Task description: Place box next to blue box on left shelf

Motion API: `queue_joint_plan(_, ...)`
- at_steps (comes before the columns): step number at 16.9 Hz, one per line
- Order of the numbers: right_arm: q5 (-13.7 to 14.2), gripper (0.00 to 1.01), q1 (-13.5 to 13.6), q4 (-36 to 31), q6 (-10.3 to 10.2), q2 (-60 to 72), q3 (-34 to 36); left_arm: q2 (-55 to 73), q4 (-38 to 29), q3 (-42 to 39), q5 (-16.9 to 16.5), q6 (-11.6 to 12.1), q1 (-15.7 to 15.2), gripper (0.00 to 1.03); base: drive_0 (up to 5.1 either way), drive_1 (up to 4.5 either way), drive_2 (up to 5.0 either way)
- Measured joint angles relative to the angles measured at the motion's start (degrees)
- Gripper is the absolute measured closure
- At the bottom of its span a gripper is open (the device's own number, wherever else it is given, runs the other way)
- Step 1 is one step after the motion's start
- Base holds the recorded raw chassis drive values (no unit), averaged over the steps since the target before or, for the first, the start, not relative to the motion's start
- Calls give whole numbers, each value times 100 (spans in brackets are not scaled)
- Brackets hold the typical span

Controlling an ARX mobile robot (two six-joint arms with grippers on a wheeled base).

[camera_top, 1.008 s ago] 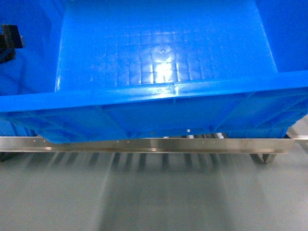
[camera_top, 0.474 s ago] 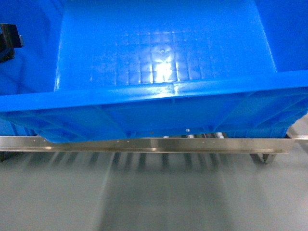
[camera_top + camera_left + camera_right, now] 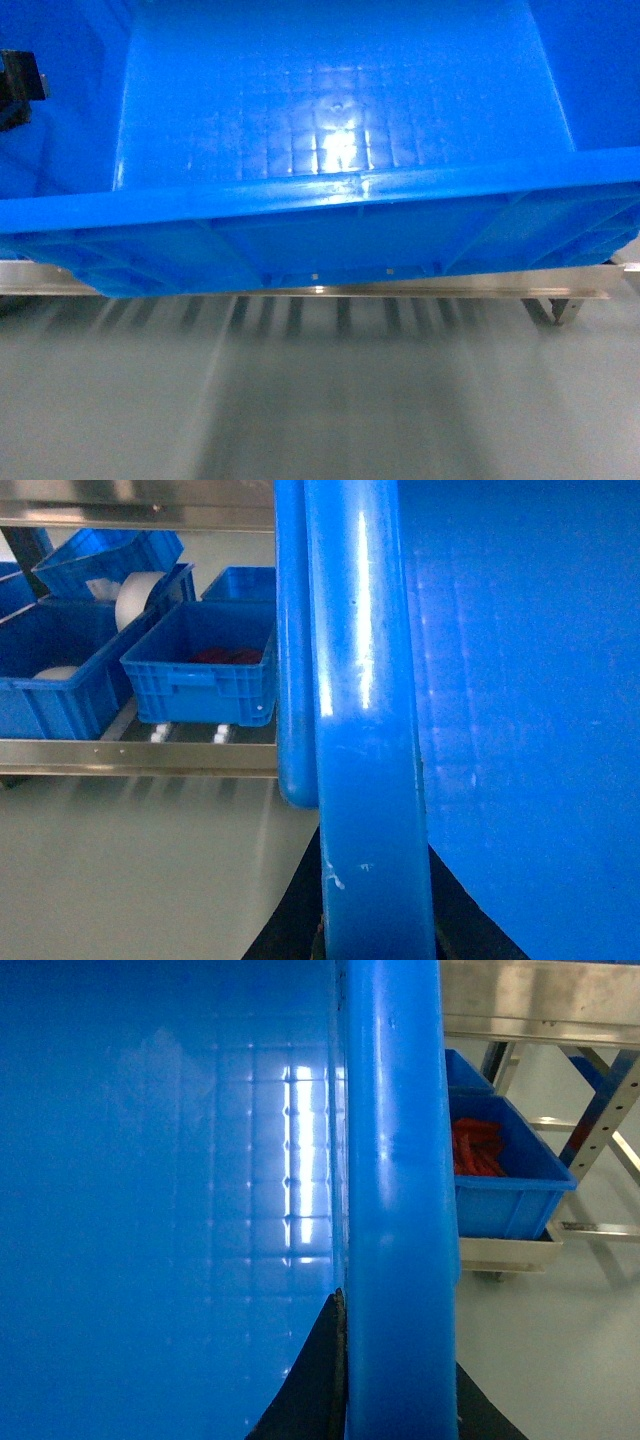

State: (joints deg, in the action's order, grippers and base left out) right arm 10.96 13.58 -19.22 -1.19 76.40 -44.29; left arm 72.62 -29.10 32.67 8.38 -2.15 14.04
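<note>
While the box fills the head view above the shelf's steel lip, both sets of fingers clamp its side rims, with small blue trays beside it and another tray on the right.

- Head view looks steeply down into the box from close above, the shelf lip just past its near wall.
- Left wrist view hugs the box's left rim, facing the far shelf.
- Right wrist view hugs its right rim.
- All three share the box and shelf.
</note>
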Motion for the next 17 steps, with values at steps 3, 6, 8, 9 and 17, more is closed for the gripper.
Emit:
queue_joint_plan(3, 2, 93, 0, -4, 2, 0, 0, 0, -7, 0, 2, 0, 0, 97, 0, 0, 0)
queue_joint_plan(6, 2, 93, 0, -9, 2, 0, 0, 0, -4, 0, -4, -2, 0, 97, 0, 0, 0)
queue_joint_plan(8, 0, 93, 0, -7, 0, 0, 0, 0, -7, 0, -4, 0, 0, 97, 0, 0, 0)
queue_joint_plan(9, 0, 93, 0, -7, 0, 0, 0, 0, -4, 2, -4, 0, 0, 97, 0, 0, 0)
queue_joint_plan(17, 4, 93, 0, -9, 15, 0, 0, 0, -4, 0, -7, 0, 0, 97, 0, 0, 0)
